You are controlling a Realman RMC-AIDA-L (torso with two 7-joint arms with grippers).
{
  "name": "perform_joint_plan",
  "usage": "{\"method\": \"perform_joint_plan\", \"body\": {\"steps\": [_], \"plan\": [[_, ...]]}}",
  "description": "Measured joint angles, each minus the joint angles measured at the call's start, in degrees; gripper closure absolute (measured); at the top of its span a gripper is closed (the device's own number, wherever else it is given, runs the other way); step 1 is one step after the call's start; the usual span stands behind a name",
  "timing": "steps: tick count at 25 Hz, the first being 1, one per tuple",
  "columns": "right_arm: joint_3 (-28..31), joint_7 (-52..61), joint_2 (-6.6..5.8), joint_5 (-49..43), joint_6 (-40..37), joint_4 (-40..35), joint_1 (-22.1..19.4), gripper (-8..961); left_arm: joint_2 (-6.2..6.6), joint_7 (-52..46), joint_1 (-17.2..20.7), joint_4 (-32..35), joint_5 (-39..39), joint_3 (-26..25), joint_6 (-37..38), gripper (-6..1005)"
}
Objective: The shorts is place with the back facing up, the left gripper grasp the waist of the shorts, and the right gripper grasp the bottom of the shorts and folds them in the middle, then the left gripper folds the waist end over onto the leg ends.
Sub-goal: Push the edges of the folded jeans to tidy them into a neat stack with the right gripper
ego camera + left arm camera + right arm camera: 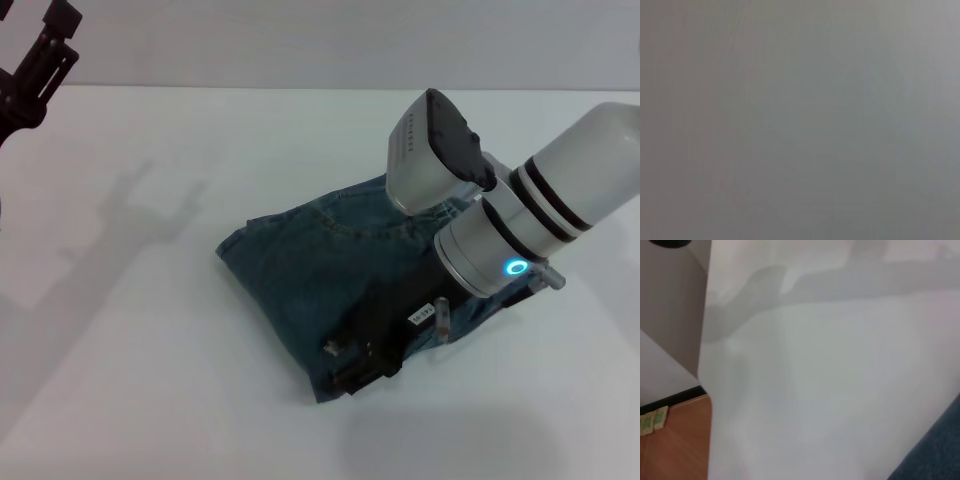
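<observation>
One pair of denim shorts lies folded in a compact bundle mid-tabletop. Of the two claws, the right gripper sits low on the bundle's near edge, and the left gripper is parked high at the far left, well apart. The left claw is fully open; I cannot tell whether the right one is clenched or released. Judgement: press the near edge flat and square, then lift straight off so the layers do not drag.

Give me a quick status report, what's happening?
Right hand down on the shorts, near edge. Left hand raised, off to the side. Shorts lie folded on white table. Nothing in the way.
</observation>
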Motion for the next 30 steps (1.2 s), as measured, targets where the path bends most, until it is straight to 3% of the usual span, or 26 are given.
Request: {"method": "perform_joint_plan", "body": {"steps": [16,30], "plan": [[-3.90,0.00,0.00,4.20,9.55,-0.94,0.50,434,0.16,0.09,-0.03,0.00,-0.02,0.00,-0.16,152],[-6.69,-4.30,0.05,8.19,24.87,-0.05,0.09,435,0.17,0.09,0.10,0.01,0.01,0.15,0.14,153]]}}
